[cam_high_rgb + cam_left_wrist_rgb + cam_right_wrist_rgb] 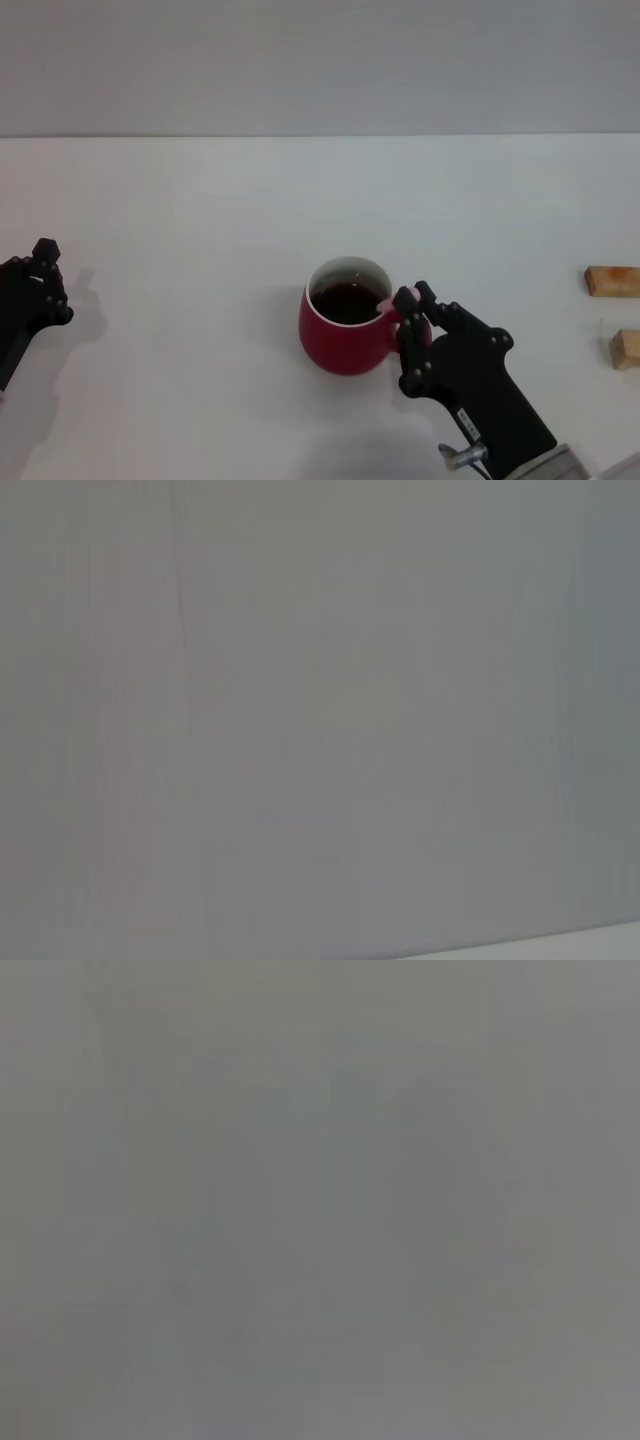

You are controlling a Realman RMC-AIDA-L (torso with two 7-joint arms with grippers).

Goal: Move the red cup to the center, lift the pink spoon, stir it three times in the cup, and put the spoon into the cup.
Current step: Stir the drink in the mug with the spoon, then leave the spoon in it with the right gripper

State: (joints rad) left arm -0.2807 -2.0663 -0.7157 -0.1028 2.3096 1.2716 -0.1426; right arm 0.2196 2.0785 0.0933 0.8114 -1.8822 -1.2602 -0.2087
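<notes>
At nine o'clock of the white matte bench (pixel 200 200) we find the left gripper (pixel 40 285) parked at the edge, away from the work; its jaws are clenched on nothing.

Just past centre toward six o'clock stands the glossy, pot-bellied red cup (pixel 345 325), upright, its white inside holding dark liquid. We judge the move to centre done.

At the cup's three o'clock rim the black right gripper (pixel 408 318) has its jaws clenched on the slim pale pink spoon (pixel 386 303), whose tip dips over the rim. Stirring or release appears to be in hand; the count cannot be read.

At three o'clock, well apart, lie two tan wooden blocks (pixel 612 281).
</notes>
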